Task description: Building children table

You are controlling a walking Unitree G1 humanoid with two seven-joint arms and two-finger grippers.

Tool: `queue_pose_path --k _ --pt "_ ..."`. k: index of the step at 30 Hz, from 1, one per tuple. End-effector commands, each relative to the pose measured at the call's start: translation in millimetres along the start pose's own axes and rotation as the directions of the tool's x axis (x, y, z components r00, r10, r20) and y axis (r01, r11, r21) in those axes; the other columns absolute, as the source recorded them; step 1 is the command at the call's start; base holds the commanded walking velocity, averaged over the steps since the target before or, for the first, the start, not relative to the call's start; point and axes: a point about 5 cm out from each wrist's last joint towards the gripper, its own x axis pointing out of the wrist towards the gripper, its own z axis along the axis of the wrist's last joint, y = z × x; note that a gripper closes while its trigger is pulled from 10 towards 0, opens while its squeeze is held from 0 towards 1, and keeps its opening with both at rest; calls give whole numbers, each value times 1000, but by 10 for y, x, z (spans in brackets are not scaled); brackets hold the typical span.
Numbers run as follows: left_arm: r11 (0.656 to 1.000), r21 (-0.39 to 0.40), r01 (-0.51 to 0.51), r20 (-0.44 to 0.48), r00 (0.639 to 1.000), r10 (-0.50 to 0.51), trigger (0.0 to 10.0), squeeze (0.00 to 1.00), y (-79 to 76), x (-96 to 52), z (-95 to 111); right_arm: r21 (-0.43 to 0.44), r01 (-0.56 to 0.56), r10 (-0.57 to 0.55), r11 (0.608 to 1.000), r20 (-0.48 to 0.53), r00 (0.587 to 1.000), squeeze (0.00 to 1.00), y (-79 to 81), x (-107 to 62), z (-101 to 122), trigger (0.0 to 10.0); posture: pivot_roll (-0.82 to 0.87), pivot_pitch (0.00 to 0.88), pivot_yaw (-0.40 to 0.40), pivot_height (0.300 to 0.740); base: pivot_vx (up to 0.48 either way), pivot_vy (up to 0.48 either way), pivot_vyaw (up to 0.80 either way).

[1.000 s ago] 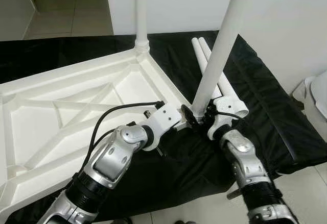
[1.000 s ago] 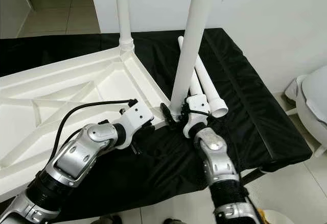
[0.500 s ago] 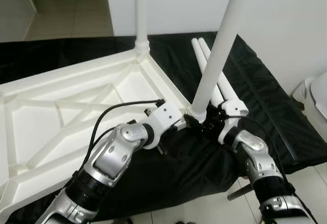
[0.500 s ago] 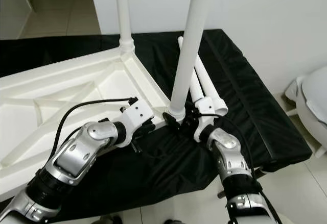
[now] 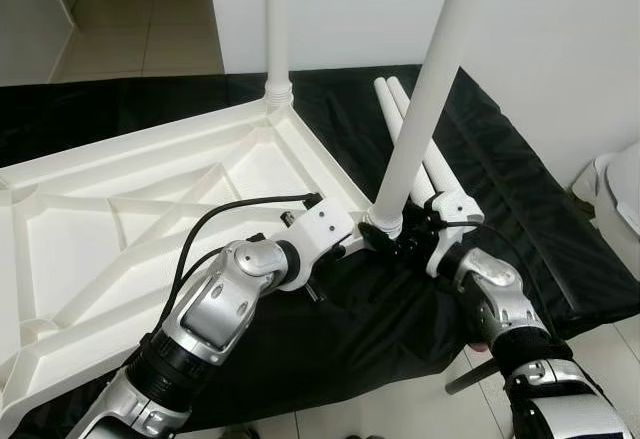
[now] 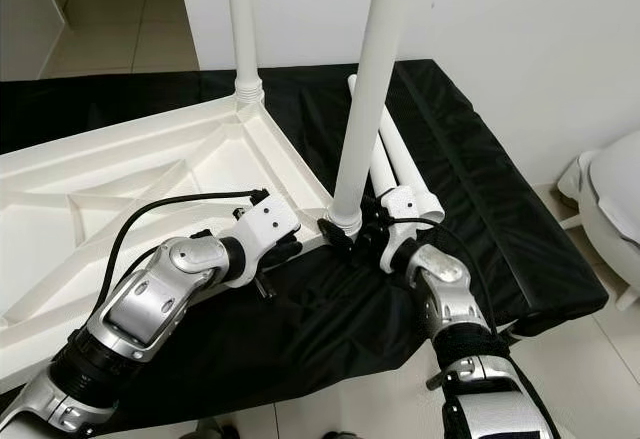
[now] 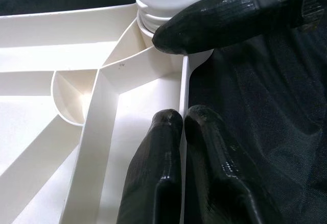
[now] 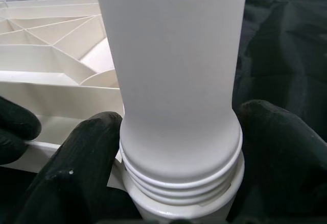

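Observation:
The white plastic table top (image 5: 150, 209) lies upside down on a black cloth. One white leg (image 5: 277, 19) stands screwed into its far corner. A second leg (image 5: 420, 119) stands tilted at the near right corner socket, and my right gripper (image 5: 397, 241) is shut on its threaded base (image 8: 179, 152), one finger (image 8: 76, 163) on each side. My left gripper (image 7: 181, 127) is shut on the table top's rim just beside that corner, under its white wrist (image 5: 320, 234). Two loose legs (image 5: 448, 187) lie side by side on the cloth behind the held leg.
The black cloth (image 5: 540, 239) covers a low platform that ends close to my right arm. A white rounded fixture (image 5: 625, 194) stands at the right edge. A white wall runs behind, with tiled floor (image 5: 140, 19) at the far left.
My right forearm has swung outward to the right while its gripper stays on the leg's base. The leg stays at the corner socket. The left arm has not moved.

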Motion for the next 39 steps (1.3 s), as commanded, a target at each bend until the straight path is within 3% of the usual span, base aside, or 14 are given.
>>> queue_pose_path --k 1,16,17,18,25,26,39 --pt "1000 10 14 -2 1000 -14 10000 0 -18 5 12 22 3 -2 1000 -32 999 0 24 -9 -94 10000 7 94 12 740 0 0 0" --pt "1000 -20 7 -12 1000 -7 10000 0 -33 3 -30 45 -11 12 999 -11 1000 0 59 50 -105 10000 9 105 10 740 0 0 0" --pt "1000 -28 6 -10 1000 -6 10000 910 -28 3 -28 45 -12 13 999 -8 1000 0 53 46 -105 10000 9 106 10 740 0 0 0" --pt "999 -37 3 -8 1000 -3 10000 1000 -20 2 -26 46 -15 15 999 -3 1000 0 49 42 -99 10000 8 106 12 740 0 0 0" --pt "999 -38 -9 -18 1000 9 10000 1000 0 11 -35 51 -24 23 998 24 999 0 35 43 -58 10000 2 107 17 740 0 0 0" --pt "999 -42 -17 -26 1000 16 10000 0 5 24 -42 51 -24 23 998 27 999 0 32 45 -50 10000 1 108 17 740 0 0 0" --pt "992 -85 -92 -144 986 79 10000 0 19 142 -195 44 -41 38 998 55 998 0 37 66 4 10000 -7 108 20 740 0 0 0"
